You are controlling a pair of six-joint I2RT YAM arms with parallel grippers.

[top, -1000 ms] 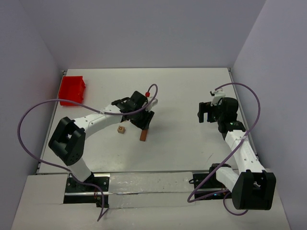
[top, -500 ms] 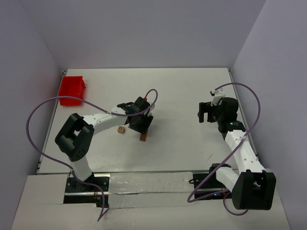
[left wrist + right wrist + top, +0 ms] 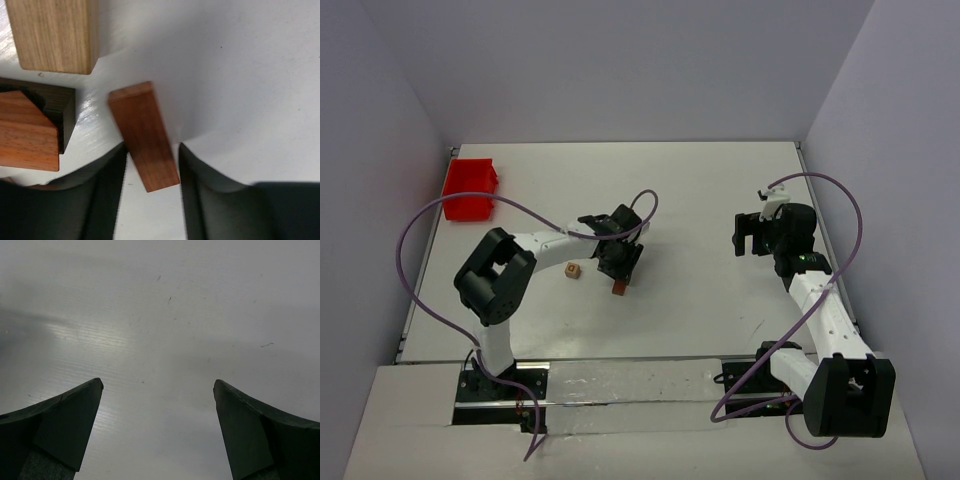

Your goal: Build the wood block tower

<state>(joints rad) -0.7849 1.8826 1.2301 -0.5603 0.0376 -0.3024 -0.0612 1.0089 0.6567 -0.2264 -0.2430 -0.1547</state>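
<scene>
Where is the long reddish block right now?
The long reddish block is between the left gripper's jaws in the left wrist view, right of the dark block.

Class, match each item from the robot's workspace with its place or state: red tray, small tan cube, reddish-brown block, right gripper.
1 red tray
2 small tan cube
3 reddish-brown block
4 right gripper

A between the fingers of the left gripper
B wide open, holding nothing
C far left corner of the table
D on the table, beside the left gripper

Pairs: 1-C, 2-D, 3-A, 4-B
</scene>
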